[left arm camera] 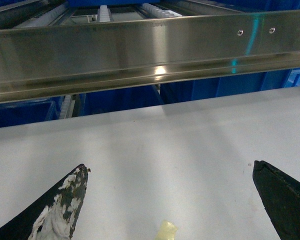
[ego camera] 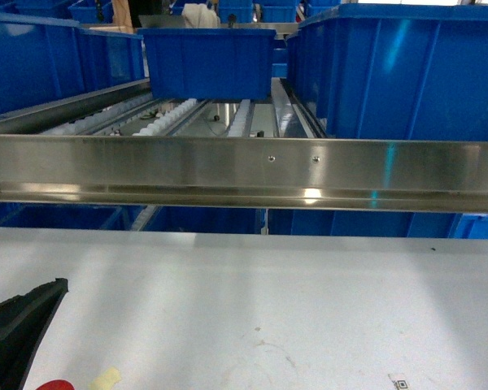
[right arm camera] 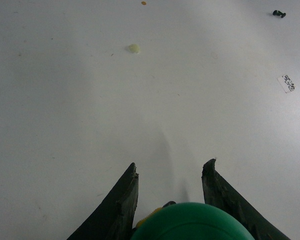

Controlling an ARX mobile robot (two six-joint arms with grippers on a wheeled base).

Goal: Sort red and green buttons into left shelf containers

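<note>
This looks like a warehouse or factory sorting station. Ahead of my left gripper (left arm camera: 170, 172) runs a brushed steel rail (ego camera: 244, 171) fronting a flow rack with white roller tracks (ego camera: 167, 118). Rows of big blue plastic bins (ego camera: 207, 61) sit on the rack above and beyond my grippers, with more below the rail. Under them spreads a plain white worktable (ego camera: 268, 301), scuffed and marked.
</note>
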